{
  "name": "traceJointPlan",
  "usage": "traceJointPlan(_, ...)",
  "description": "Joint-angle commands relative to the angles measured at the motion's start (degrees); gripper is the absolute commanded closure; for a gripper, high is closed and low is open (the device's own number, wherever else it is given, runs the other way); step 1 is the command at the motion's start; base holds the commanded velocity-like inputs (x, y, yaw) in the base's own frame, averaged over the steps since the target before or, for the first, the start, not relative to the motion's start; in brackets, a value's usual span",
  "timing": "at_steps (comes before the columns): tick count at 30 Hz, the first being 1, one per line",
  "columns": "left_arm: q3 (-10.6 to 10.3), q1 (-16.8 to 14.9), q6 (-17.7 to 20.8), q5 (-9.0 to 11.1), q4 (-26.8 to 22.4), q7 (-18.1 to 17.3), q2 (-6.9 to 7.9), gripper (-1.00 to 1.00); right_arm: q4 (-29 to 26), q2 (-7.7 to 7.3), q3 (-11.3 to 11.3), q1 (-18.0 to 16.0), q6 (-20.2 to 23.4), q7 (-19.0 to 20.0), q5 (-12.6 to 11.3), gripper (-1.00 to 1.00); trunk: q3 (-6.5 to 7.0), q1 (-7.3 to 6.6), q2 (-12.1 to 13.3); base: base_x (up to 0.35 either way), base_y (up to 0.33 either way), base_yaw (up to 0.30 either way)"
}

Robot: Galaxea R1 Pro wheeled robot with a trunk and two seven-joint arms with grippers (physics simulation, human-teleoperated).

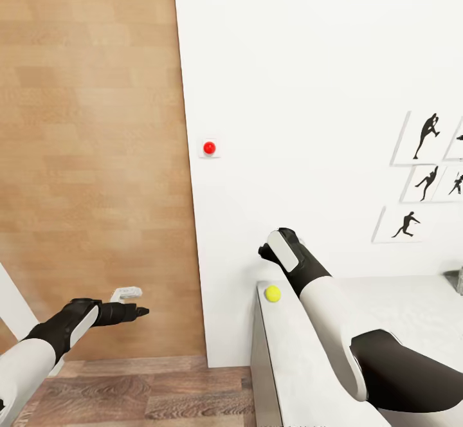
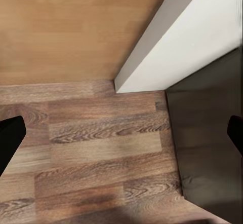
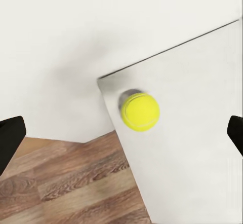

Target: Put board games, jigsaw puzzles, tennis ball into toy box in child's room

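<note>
- Hovering over the ball (image 3: 140,111) at the table (image 1: 411,311) corner: right gripper (image 1: 273,252), fingers wide apart, empty.
- Best lowered straight down, centred, avoiding a nudge off the edge.
- Beside the table: left gripper (image 1: 136,312), spread open, empty.

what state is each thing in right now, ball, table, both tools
tennis ball: loose on the table, close to its corner, not gripped
table: bare grey-white top around the ball, right arm stretched over it
right tool: open, above the ball, fingertips spread wide to either side
left tool: open, holding nothing, over the wood floor
</note>
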Motion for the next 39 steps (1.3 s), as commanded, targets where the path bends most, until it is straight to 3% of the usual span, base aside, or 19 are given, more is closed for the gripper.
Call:
traceJointPlan(1, -0.25, -0.04, 0.28, 0.36, -0.1, -0.05, 0.07, -1.0, -0.03, 0.0, 0.16, -0.07, 0.15, -0.45, -0.37, -1.0, -0.16, 0.05, -0.14, 0.064, 0.0, -0.175)
traceJointPlan(23, -0.26, -0.04, 0.24, 0.37, -0.28, -0.07, 0.07, -1.0, -0.03, 0.0, 0.11, -0.07, 0.18, -0.45, -0.42, -1.0, -0.27, 0.05, -0.14, 0.025, 0.0, -0.017)
traceJointPlan(39, -0.44, -0.04, 0.64, 0.4, -0.28, -1.23, 0.49, -1.0, 0.13, 0.0, 0.07, -0.07, 0.33, -0.45, -0.4, -1.0, -1.66, 0.05, -0.14, 0.0, 0.0, 0.0)
